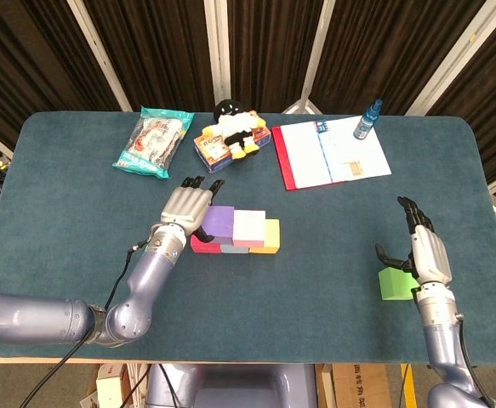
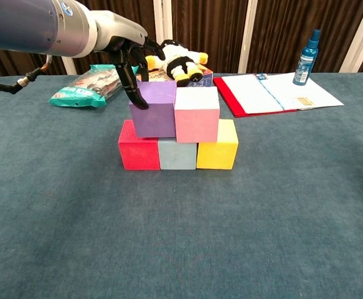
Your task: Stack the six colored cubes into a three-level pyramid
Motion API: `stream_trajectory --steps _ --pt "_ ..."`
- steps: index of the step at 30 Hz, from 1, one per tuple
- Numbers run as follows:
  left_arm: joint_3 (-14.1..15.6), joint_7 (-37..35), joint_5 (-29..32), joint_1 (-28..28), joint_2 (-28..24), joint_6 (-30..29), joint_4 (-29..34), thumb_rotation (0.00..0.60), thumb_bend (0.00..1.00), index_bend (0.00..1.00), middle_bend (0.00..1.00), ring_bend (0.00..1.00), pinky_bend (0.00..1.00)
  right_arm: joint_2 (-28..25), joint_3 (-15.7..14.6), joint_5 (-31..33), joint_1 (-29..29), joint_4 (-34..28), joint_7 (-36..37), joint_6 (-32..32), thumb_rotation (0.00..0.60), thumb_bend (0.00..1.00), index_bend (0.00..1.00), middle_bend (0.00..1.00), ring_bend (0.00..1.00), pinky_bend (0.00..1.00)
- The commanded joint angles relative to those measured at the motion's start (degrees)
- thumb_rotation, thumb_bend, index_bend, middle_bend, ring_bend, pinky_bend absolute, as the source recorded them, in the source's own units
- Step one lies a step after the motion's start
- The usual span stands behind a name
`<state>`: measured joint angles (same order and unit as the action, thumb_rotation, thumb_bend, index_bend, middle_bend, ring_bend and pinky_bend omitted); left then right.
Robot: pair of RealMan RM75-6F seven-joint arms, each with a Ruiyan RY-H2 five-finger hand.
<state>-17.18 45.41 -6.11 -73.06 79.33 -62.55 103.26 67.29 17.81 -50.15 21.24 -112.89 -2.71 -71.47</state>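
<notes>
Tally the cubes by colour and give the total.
Red cube: 1
Grey cube: 1
Yellow cube: 1
Purple cube: 1
Pink cube: 1
Green cube: 1
Total: 6

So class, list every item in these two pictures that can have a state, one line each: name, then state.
purple cube: on second level, left hand touching it
pink cube: on second level, beside purple
red cube: bottom row
grey cube: bottom row, middle
yellow cube: bottom row
green cube: unstacked, on table
left hand: fingers on purple cube
right hand: open, over green cube
notebook: open
spray bottle: upright
</notes>
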Motion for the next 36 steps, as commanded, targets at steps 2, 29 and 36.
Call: stream_trajectory --steps 2,29,36 --pt "0.17 0.02 0.11 -0.02 -0.05 0.01 -0.24 0.6 0.27 0.03 0.38 0.02 0.0 0.01 -0.03 0.03 0.02 0.02 0.0 0.04 0.6 0.36 0.0 0.0 0.0 0.0" --pt "1.0 -0.87 -0.52 0.13 -1.27 0.22 0.82 0.6 0.27 0.03 0.38 0.02 0.0 0.05 0.0 0.1 0.04 0.11 0.48 0.13 0.6 0.36 0.0 0.0 0.0 0.0" --pt "1.34 -1.21 -0.35 0.52 -1.78 0.55 0.88 0.6 0.27 0.03 0.39 0.02 0.0 0.08 -0.09 -0.11 0.03 -0.12 0.37 -0.04 0.6 0.36 0.0 0.0 0.0 0.0"
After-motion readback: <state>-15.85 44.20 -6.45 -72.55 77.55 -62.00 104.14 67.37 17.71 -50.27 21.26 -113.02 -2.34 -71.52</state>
